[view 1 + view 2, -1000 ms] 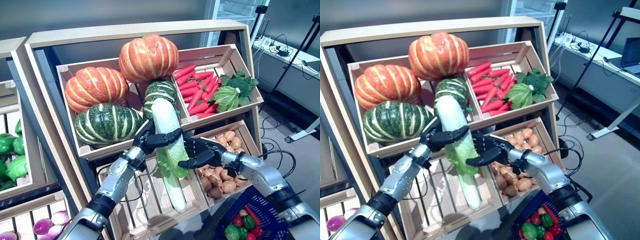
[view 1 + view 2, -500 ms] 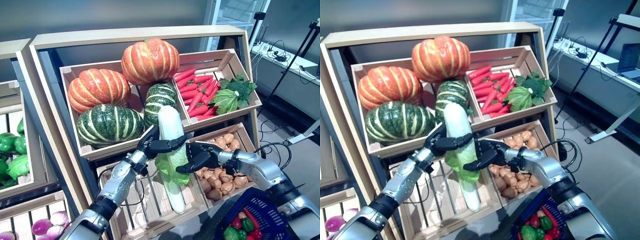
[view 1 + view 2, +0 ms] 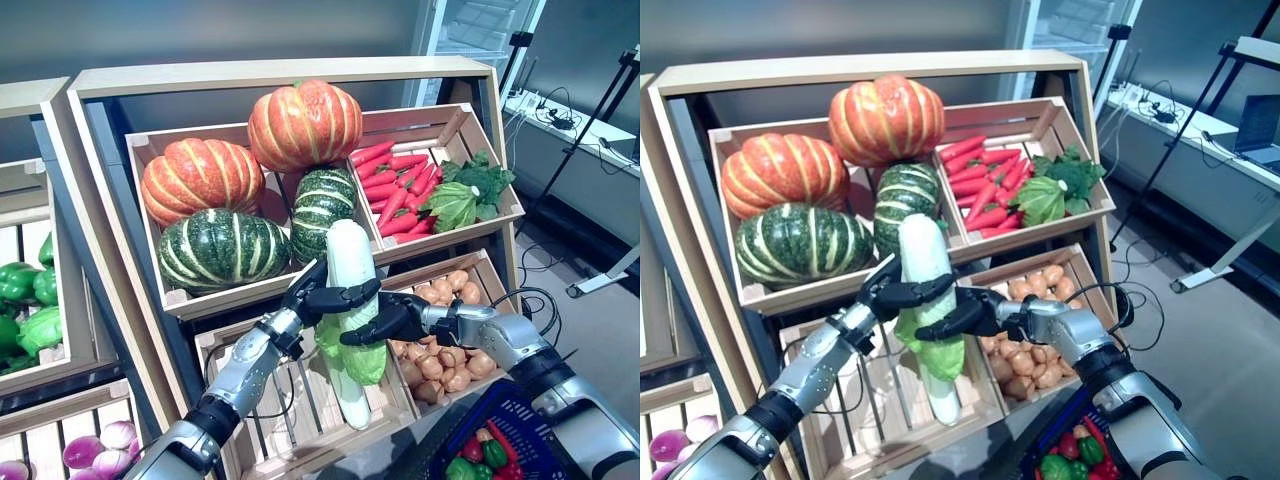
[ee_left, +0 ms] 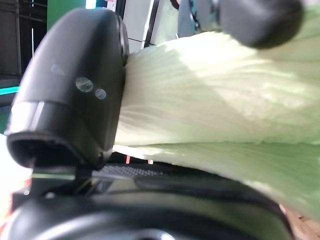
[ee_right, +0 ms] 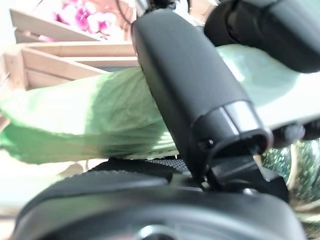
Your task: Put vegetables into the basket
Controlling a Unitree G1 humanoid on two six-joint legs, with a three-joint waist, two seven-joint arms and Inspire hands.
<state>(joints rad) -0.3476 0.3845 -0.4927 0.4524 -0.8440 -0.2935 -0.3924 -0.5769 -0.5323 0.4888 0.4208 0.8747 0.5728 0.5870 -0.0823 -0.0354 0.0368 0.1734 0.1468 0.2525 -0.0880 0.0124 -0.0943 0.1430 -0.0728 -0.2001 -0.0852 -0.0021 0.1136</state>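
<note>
Fingers [image 3: 345, 297] of left hand clasped round Chinese cabbage [image 3: 350, 262], right hand open against it, now slightly lower over lower crate [image 3: 300, 440], nearer blue basket [image 3: 525, 425].

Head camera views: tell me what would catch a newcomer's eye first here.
The long pale cabbage, held upright before the wooden shelf with the left hand curled round its middle and the right hand open against it. Behind it, orange and green pumpkins fill the upper left crate, with red carrots in the crate beside them. The blue basket, already holding peppers, sits at the lower right.
</note>
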